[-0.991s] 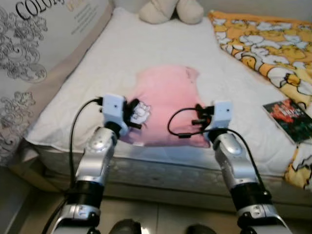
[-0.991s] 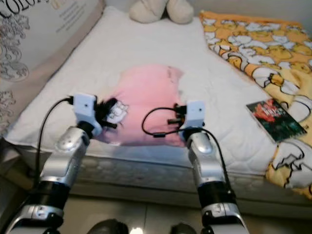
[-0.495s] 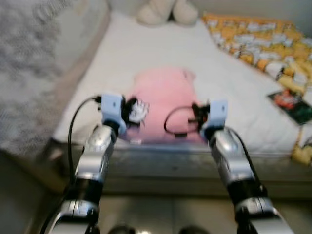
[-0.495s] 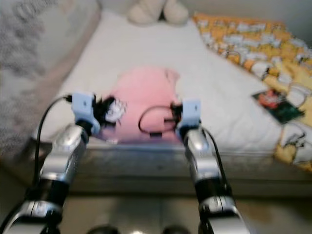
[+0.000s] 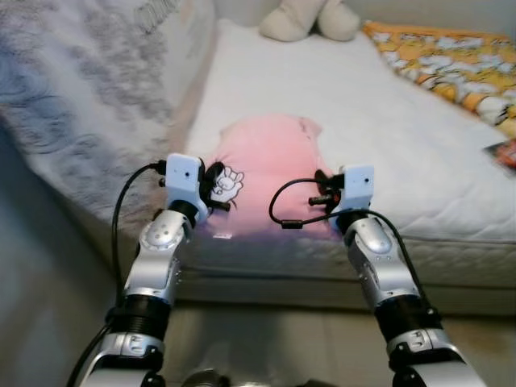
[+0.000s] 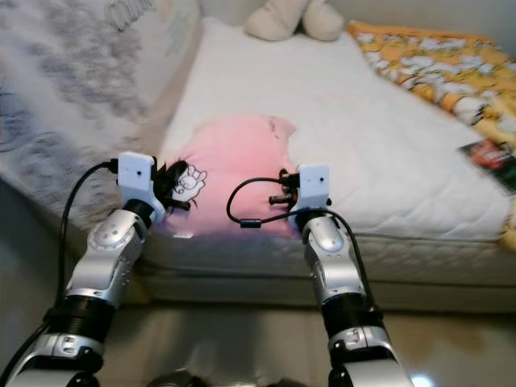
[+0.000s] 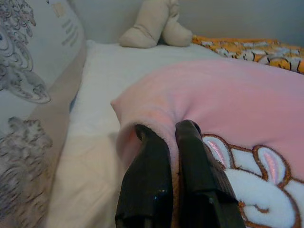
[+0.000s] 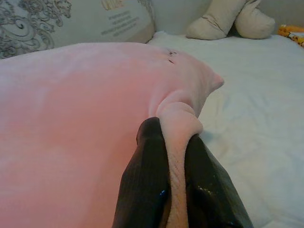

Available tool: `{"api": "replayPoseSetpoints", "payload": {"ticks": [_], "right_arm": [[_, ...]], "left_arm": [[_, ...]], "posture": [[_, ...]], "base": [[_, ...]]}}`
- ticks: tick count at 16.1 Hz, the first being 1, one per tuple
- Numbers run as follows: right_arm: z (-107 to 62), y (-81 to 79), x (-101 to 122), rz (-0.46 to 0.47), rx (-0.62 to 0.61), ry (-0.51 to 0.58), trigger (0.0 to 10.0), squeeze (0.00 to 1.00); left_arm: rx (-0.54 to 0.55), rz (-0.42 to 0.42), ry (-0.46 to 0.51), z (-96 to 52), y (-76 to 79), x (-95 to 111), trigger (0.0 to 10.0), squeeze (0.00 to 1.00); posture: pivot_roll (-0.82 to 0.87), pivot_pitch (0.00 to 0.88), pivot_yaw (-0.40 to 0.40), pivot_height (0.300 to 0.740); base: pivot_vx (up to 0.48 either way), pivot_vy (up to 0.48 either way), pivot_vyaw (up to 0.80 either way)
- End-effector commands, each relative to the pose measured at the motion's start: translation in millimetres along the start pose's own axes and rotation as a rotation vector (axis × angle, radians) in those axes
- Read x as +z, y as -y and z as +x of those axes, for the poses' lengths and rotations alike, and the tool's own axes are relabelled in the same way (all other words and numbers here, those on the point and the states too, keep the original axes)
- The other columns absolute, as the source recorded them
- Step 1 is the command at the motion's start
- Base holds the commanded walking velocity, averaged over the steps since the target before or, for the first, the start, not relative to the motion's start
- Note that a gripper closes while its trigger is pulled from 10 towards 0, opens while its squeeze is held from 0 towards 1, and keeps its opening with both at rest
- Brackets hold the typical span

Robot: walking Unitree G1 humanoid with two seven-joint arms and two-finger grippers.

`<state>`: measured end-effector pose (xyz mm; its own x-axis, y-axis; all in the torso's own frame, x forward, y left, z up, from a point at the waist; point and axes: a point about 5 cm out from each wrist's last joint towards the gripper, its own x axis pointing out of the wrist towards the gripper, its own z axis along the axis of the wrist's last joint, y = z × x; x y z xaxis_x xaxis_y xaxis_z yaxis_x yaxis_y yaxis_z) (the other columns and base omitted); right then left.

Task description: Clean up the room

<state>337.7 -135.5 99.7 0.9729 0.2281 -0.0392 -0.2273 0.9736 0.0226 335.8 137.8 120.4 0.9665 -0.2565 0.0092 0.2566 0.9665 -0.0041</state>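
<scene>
A pink fleece pillow (image 5: 270, 165) with a white rabbit patch lies at the near edge of the white bed (image 5: 387, 137). My left gripper (image 5: 216, 187) is shut on the pillow's near left corner. In the left wrist view its black fingers (image 7: 147, 175) pinch a fold of the pink pillow (image 7: 247, 109). My right gripper (image 5: 322, 193) is shut on the near right corner. The right wrist view has a roll of the pillow (image 8: 76, 118) squeezed between the fingers (image 8: 145, 175).
A grey patterned mattress (image 5: 89, 97) leans along the bed's left side. A beige plush toy (image 5: 310, 20) sits at the head of the bed. An orange patterned blanket (image 5: 451, 60) and a book (image 5: 504, 153) lie at the right. Tiled floor (image 5: 266, 339) is below.
The camera has shifted, so the bed now sits further right and the book is near the frame's edge. Both grippers keep their hold on the pillow's near corners.
</scene>
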Motion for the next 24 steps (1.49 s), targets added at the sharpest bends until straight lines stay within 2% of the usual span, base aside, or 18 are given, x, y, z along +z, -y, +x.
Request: {"api": "replayPoseSetpoints", "payload": {"ticks": [1, 10, 16, 19, 20, 21, 22, 24], "right_arm": [[-4.2, 27.7, 8, -0.029, -0.096, 0.036, 0.0, 0.0], [3.3, 34.2, 23, -0.065, -0.089, 0.072, 0.0, 0.0], [9.5, 45.8, 37, -0.087, -0.109, 0.097, 0.0, 0.0], [23.6, 41.1, 48, -0.052, -0.053, 0.083, 0.0, 0.0], [30.7, 37.5, 52, -0.055, -0.01, 0.048, 0.0, 0.0], [37.4, 35.2, 50, -0.079, 0.02, -0.013, 9.3, 0.0], [39.7, 34.9, 49, -0.085, 0.027, -0.042, 10.0, 0.0], [42.4, 36.0, 45, -0.052, 0.056, -0.086, 10.0, 0.0]], "left_arm": [[0.062, 0.044, 0.071, -0.9, -12.3, 14, 0.0, 0.0], [0.063, 0.038, 0.079, 1.6, -7.6, 17, 0.0, 0.0], [0.079, 0.041, 0.095, 3.7, -8.1, 24, 0.0, 0.0], [0.099, 0.051, 0.109, 9.0, -6.9, 31, 0.0, 0.0], [0.1, 0.061, 0.118, 13.9, -6.3, 37, 0.0, 0.0], [0.11, 0.069, 0.115, 20.5, -6.7, 42, 0.0, 0.0], [0.115, 0.073, 0.113, 23.2, -6.7, 44, 10.0, 0.0], [0.127, 0.098, 0.084, 31.7, -7.7, 47, 10.0, 0.0]], "posture": [[-0.02, 0.0, -0.011, 0.74], [-0.01, 0.0, -0.01, 0.74], [-0.01, 0.0, -0.012, 0.74], [0.0, 0.0, -0.013, 0.74], [0.01, 0.0, -0.015, 0.74], [0.02, 0.0, -0.02, 0.74], [0.02, 0.0, -0.022, 0.74], [0.04, 0.015, -0.033, 0.74]], "base": [[0.0, 0.0, 0.0], [0.426, 0.0, 0.0], [0.48, 0.0, 0.0], [0.48, 0.0, 0.0], [0.48, 0.0, 0.0], [0.48, 0.0, 0.0], [0.48, 0.0, 0.0], [0.0, 0.0, 0.0]]}}
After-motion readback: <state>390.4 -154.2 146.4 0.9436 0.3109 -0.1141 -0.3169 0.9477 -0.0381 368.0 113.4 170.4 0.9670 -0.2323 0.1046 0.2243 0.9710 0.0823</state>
